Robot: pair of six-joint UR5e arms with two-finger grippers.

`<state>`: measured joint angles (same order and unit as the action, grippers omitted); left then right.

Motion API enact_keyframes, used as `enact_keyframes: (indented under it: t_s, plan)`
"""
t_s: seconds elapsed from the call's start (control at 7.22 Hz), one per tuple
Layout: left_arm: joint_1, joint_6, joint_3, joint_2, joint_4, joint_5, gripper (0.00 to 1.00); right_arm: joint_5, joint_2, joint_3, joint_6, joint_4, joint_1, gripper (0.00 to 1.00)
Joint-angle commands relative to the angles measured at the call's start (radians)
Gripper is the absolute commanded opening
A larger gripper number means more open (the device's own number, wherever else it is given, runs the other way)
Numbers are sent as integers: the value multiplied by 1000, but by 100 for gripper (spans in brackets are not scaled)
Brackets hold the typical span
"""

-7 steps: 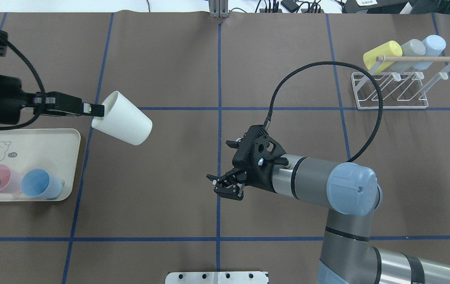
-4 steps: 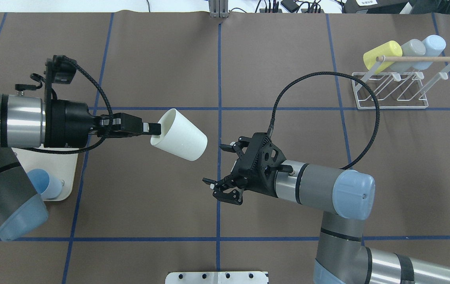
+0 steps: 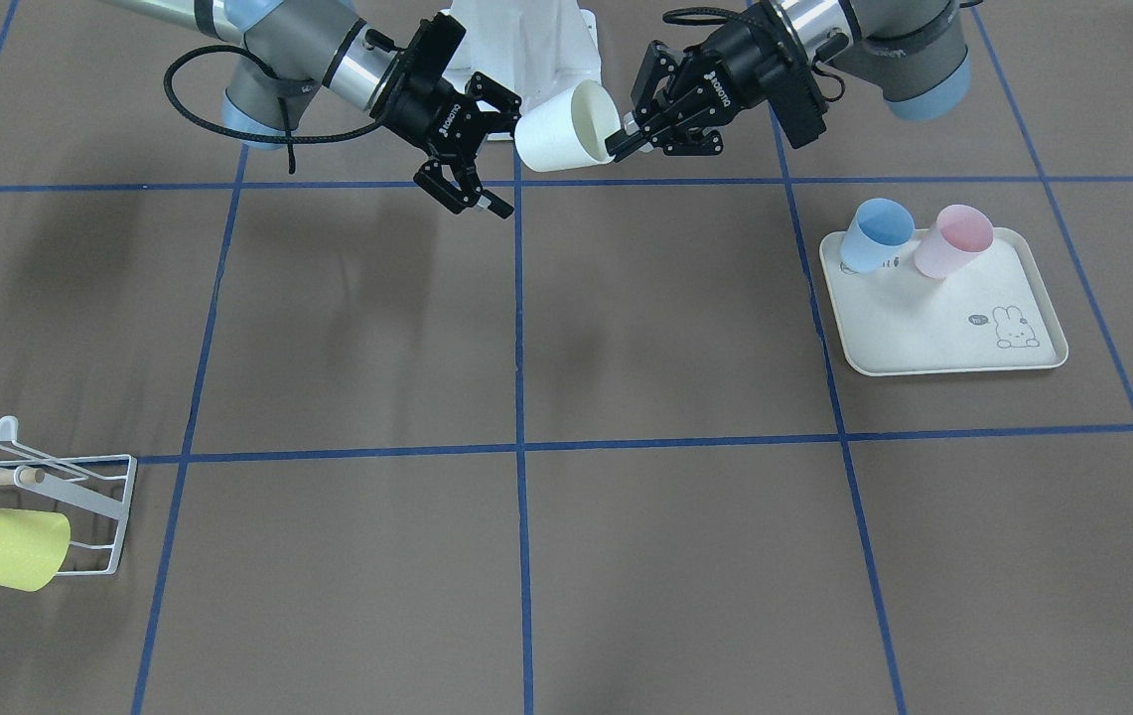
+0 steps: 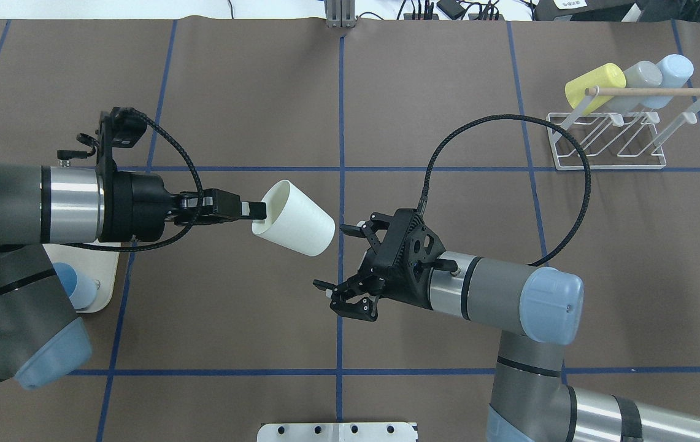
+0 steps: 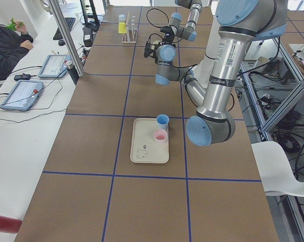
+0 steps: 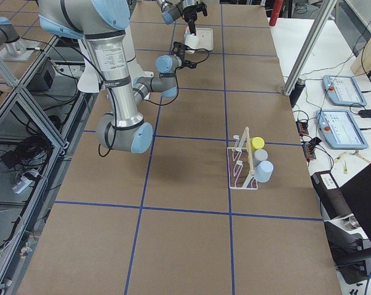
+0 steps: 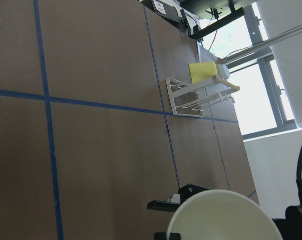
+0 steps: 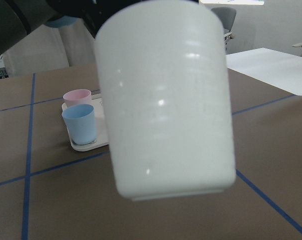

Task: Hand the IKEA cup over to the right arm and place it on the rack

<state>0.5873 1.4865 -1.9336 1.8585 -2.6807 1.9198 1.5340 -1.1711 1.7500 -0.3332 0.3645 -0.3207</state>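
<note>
White cup: you'll find the white cup [image 4: 293, 217] held clear of the table [image 4: 233, 92] near its centre, just left of the middle blue tape line [image 4: 341, 123]. It lies on its side with its base pointing right.
Left tool: the left tool [image 4: 257, 210] is clamped on the cup's rim at the mouth end.
Right tool: you can see the right tool [image 4: 345, 299] with its jaws spread and nothing between them. It is just right of the cup's base, near but apart from it.
Right arm: the right arm [image 4: 509, 294] comes in from the near right, its black cable [image 4: 583, 184] looping toward the rack.
Rack: the rack [image 4: 607, 141] stands far right, with a yellow cup [image 4: 594, 86], grey cup [image 4: 641, 77] and light-blue cup [image 4: 672, 70] on it and a wooden dowel [image 4: 656, 91] across.
Tray: your tray [image 3: 933, 328] sits left, carrying a blue cup [image 3: 874, 233] and pink cup [image 3: 953, 240].
</note>
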Motion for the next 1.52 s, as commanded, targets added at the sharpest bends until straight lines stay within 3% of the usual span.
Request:
enact_keyframes:
  t_s: [0.0,1.38]
  plan:
    - [-29,0,36,14,-1,-42,0,0,2,6,-4,-1,2,98]
    - [-66,-3,48,16,-5,-73,0,0,-1,-1,-4,-36,9,94]
